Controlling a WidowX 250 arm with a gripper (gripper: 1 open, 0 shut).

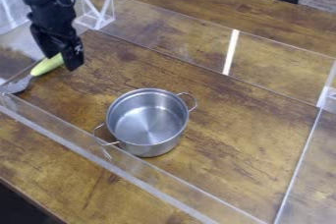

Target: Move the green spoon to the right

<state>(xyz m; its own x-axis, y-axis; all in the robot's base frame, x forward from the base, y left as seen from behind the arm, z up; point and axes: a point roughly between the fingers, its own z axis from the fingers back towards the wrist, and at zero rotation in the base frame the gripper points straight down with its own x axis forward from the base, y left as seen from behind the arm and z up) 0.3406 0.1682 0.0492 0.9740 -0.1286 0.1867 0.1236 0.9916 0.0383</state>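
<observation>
one rounded yellow-green spoon (pixel 46 66) lies under released black jaws; round shiny steel pot (pixel 147 121) nearby.

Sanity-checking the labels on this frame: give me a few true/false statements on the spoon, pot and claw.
1. The claw is directly above the pot. False: it is at the far left of the picture, over the spoon.
2. The pot is empty. True.
3. The spoon lies inside the pot. False: it lies on the table, left of the pot and apart from it.
4. The claw is open. True.
5. The spoon's handle is red. False: it is yellow-green.
6. The pot stands upright. True.
</observation>
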